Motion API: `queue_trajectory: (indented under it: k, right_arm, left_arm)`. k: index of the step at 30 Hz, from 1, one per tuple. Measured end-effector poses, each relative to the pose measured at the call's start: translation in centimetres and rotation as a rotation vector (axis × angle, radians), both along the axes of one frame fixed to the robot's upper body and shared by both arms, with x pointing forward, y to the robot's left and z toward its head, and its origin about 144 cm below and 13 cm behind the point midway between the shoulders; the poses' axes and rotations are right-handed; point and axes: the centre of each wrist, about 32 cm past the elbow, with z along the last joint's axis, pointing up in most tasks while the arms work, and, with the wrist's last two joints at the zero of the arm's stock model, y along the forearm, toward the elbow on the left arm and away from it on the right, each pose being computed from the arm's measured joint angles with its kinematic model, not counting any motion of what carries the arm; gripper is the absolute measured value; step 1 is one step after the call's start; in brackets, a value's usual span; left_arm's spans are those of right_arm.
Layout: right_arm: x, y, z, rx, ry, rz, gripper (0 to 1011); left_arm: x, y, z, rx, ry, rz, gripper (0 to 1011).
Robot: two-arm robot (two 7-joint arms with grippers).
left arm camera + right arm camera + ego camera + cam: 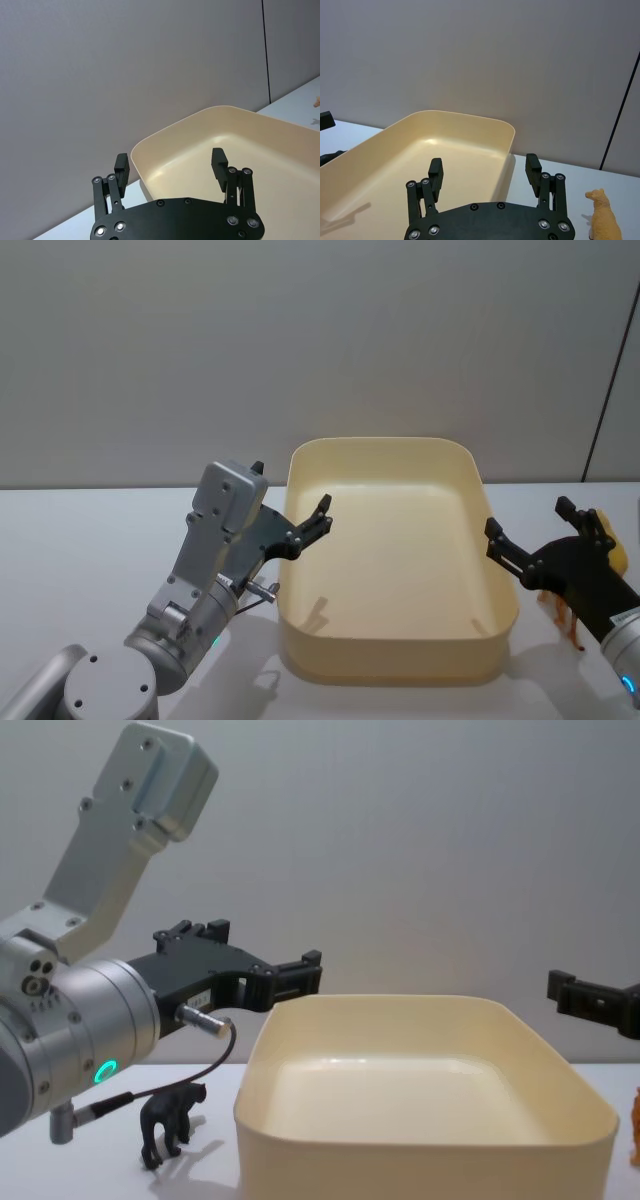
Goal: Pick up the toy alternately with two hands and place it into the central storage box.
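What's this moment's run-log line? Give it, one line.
left claw open, by storage box left rim | right claw open, right of box | black toy on table left | tan toy on table right

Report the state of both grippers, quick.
Left gripper: open, holding nothing, above the left rim of the storage box.
Right gripper: open, holding nothing, by the box's right rim.
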Motion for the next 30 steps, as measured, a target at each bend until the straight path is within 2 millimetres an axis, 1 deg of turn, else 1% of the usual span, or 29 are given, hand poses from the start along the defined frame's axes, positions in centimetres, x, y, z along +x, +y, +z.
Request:
queue_trajectory:
  k: [30]
  right_arm:
    - [0.00, 0.00, 0.00, 0.000, 0.000, 0.000, 1001]
  left_arm:
    - [0.00, 0.00, 0.00, 0.000, 0.000, 0.000, 1002]
